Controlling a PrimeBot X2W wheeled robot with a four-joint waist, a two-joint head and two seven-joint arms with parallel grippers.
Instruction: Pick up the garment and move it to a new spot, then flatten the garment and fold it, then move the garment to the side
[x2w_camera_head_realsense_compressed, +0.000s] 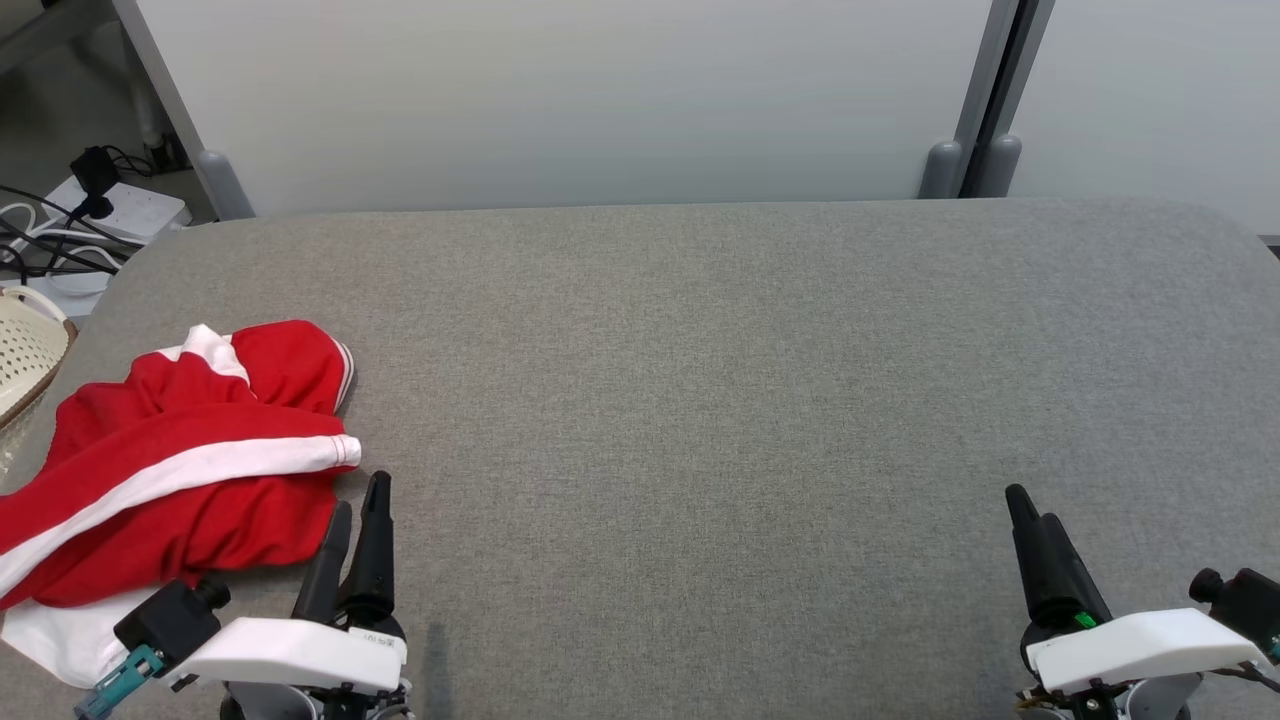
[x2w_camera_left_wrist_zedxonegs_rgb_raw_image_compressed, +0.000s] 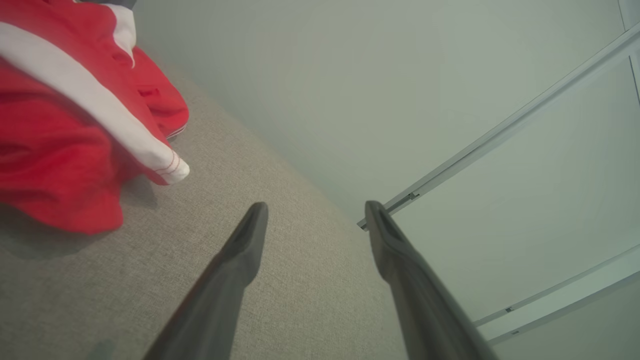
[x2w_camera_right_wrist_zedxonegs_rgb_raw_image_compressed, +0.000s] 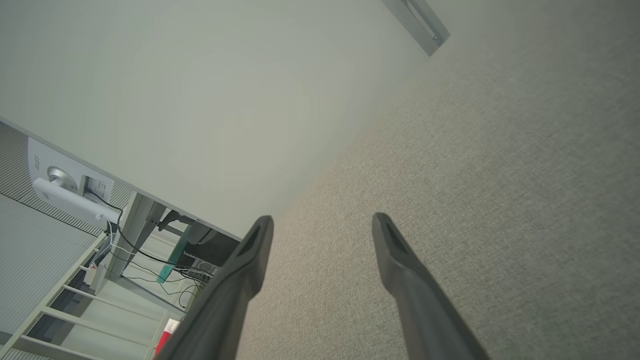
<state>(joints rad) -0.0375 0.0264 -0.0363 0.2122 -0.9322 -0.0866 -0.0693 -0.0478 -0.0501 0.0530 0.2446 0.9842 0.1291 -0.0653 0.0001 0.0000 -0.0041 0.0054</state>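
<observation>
A: Head view first. Where's the garment (x2w_camera_head_realsense_compressed: 170, 460)?
B: Red with white bands, crumpled in a heap on the left near part of the grey table (x2w_camera_head_realsense_compressed: 700, 350), close to a pale basket (x2w_camera_head_realsense_compressed: 25, 350) off the table's left edge. Not flat, not folded.
A: Grippers?
B: The left gripper (x2w_camera_head_realsense_compressed: 360, 497) is low left, tips just beside the heap's right hem, apart from it as far as I can tell. The right gripper (x2w_camera_head_realsense_compressed: 1030, 510) is low right, well apart from the cloth. Jaw gap is hard to read from this angle.
A: Left wrist view?
B: 2 dark fingers (x2w_camera_left_wrist_zedxonegs_rgb_raw_image_compressed: 240, 265) spread wide, only table between them. The garment sits up-left of them, a white band end nearest. Released, holding nothing.
A: Right wrist view?
B: Same. 2 fingers (x2w_camera_right_wrist_zedxonegs_rgb_raw_image_compressed: 400, 260) parted wide over table, empty. A red scrap (x2w_camera_right_wrist_zedxonegs_rgb_raw_image_compressed: 165, 342) at the bottom edge, probably the garment, too small to be sure.
A: Step?
B: I'd call it step 1, the pickup, not yet started. Nothing lifted, 0 folds.
A: Next move needs?
B: My guess: the left gripper swings left over the heap, comes down on a raised fold and pinches it, then carries it to the open middle of the table. The risk is catching only 1 thin layer and dragging the rest.
</observation>
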